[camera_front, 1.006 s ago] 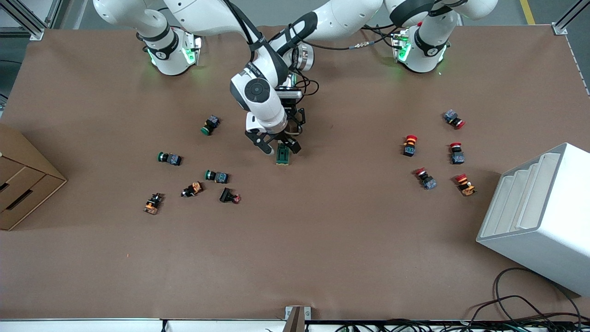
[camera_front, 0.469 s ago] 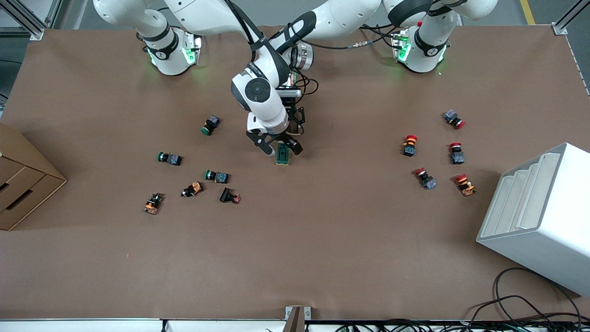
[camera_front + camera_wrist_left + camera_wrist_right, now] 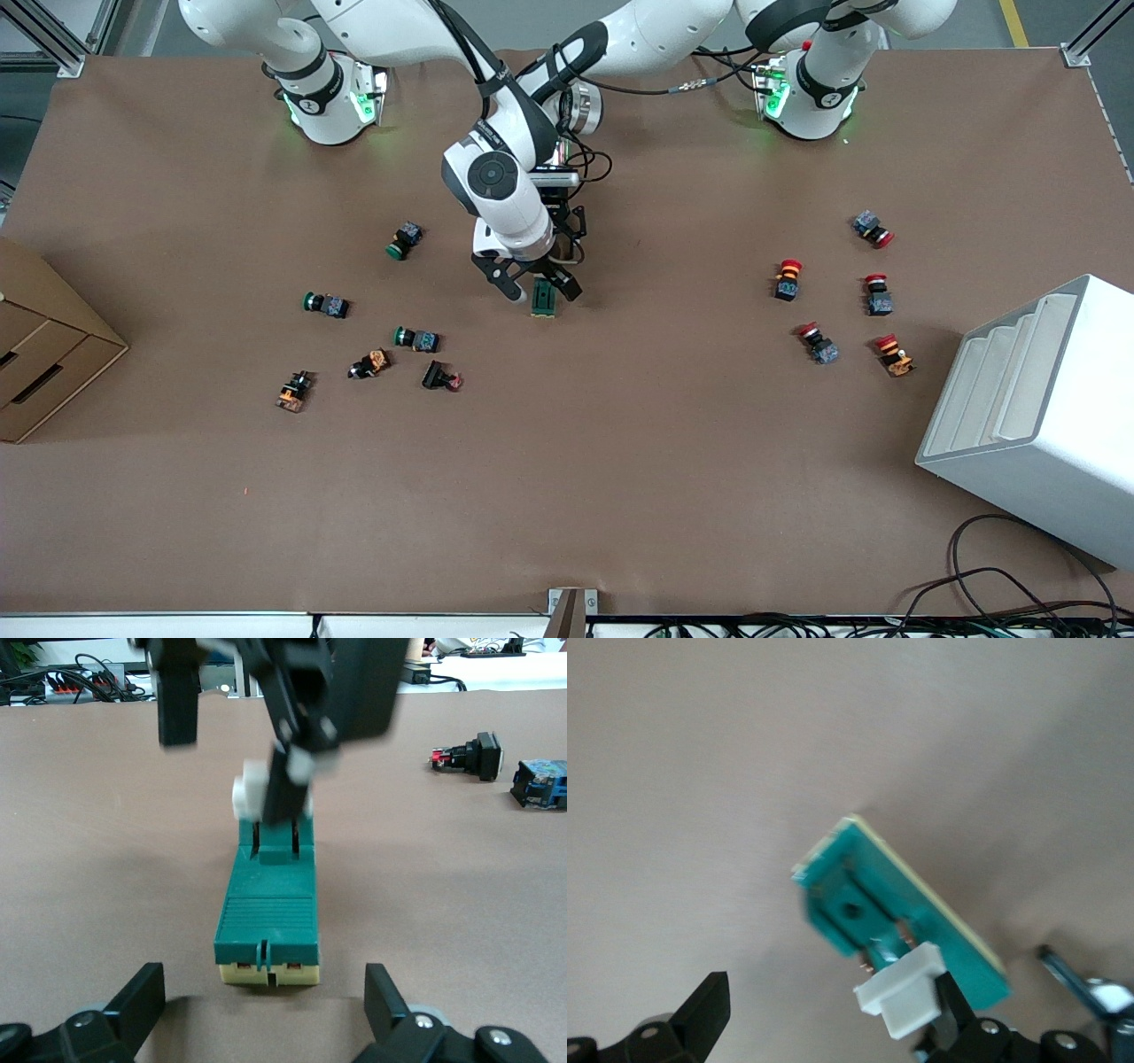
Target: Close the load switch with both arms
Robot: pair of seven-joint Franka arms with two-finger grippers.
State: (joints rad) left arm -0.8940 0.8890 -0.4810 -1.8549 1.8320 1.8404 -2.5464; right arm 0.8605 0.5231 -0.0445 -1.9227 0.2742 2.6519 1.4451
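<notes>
**Both end effectors at the load switch, mid-counter**

The brown counter [image 3: 620,478] is lying mostly bare toward the front camera. A cluster of green-capped pushbuttons [image 3: 416,338] is sitting toward the right arm's end, red-capped pushbuttons [image 3: 819,343] toward the left arm's end, and a white stepped bin [image 3: 1036,416] at that end's edge.

The load switch [image 3: 544,299] is lying flat near the counter's middle, its white lever [image 3: 251,788] standing up.

The right end effector [image 3: 532,288] is spread wide, hovering over the lever end, not touching the lever. The right arm is reaching down steeply.

The left end effector [image 3: 264,997] is sitting low, fingers parted either side of the switch's other end, not touching.
</notes>
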